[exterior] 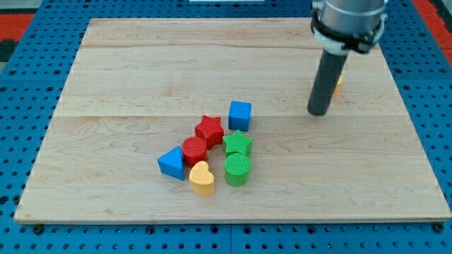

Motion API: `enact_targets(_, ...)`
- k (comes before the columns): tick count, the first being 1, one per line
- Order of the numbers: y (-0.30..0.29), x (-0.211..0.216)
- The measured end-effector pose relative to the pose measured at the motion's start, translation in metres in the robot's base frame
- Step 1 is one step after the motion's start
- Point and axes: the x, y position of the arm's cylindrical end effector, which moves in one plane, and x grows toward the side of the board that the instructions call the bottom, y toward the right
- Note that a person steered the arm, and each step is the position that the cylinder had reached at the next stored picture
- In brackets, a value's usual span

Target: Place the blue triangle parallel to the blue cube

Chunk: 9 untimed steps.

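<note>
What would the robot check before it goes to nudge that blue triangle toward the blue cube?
1. Blue triangle in view, at the cluster's left: ok.
2. Blue cube in view, at the cluster's top right: ok.
3. My tip clear of all clustered blocks, to the view's right: ok.
4. Triangle free to slide alone: not ok, red cylinder and yellow heart crowd it.
5. Yellow object behind the rod: cannot tell what it is.

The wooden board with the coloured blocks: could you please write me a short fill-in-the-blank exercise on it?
1. The blue triangle touches the ___ cylinder on its right.
2. The green star sits directly above the green ___.
3. The blue cube lies to the view's ___ of my tip.
4. The block nearest the view's bottom is the yellow ___.

Missing words: red; cylinder; left; heart
</note>
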Motion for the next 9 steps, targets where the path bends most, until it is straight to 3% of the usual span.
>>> enact_targets(1, -0.067, 0.044)
enact_targets(2, -0.132, 0.047)
enact_targets(3, -0.152, 0.036)
enact_targets(5, -0.157, -0.005)
enact_targets(7, -0.096, 0.007)
enact_targets(9, -0.083, -0.013)
